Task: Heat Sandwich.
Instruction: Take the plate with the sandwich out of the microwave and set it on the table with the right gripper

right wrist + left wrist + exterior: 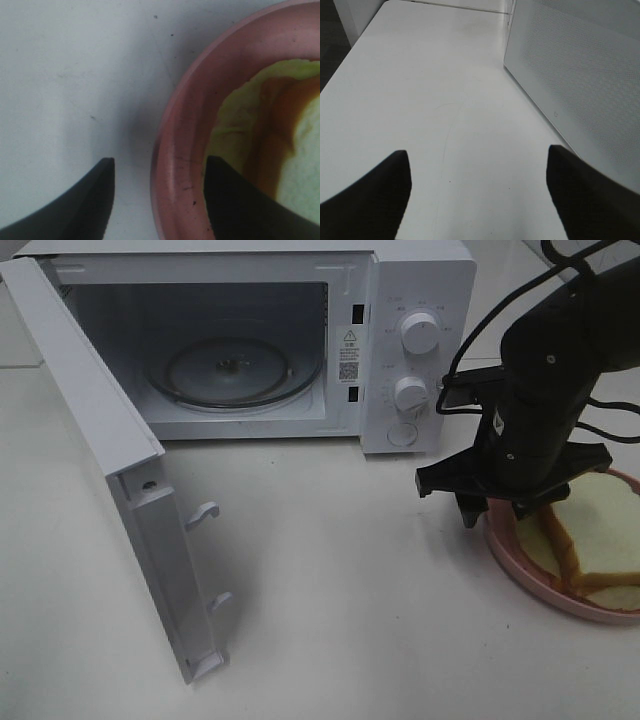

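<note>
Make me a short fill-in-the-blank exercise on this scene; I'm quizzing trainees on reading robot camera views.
1. The microwave door is ____.
2. The sandwich lies on a round plate whose colour is ____.
3. The right gripper has its fingers one on each side of the plate's ____.
4. The glass turntable inside the microwave is ____.

Missing words: open; pink; rim; empty
</note>
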`<state>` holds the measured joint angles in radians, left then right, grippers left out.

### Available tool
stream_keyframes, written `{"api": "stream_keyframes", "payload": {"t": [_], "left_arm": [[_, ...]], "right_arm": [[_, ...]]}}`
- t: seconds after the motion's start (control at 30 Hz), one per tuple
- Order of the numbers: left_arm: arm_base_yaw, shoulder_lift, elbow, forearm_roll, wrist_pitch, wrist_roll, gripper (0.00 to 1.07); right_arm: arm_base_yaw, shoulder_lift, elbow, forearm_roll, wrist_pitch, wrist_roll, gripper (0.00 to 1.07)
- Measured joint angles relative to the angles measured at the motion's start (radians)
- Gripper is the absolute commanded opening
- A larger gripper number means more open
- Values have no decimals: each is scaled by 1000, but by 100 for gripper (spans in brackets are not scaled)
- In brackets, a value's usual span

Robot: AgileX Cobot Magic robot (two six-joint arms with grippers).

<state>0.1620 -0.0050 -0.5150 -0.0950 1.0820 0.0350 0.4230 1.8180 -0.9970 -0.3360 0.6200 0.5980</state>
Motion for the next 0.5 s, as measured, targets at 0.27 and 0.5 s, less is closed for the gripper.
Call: {"api": "stream_keyframes", "payload": {"t": [0.27,0.5], "left_arm": [[0,0,0,0,0,0,71],[0,0,0,0,0,0,71]], "right_arm": [[0,-13,0,129,2,-132,59],[0,-93,-3,197,63,-226,59]]}}
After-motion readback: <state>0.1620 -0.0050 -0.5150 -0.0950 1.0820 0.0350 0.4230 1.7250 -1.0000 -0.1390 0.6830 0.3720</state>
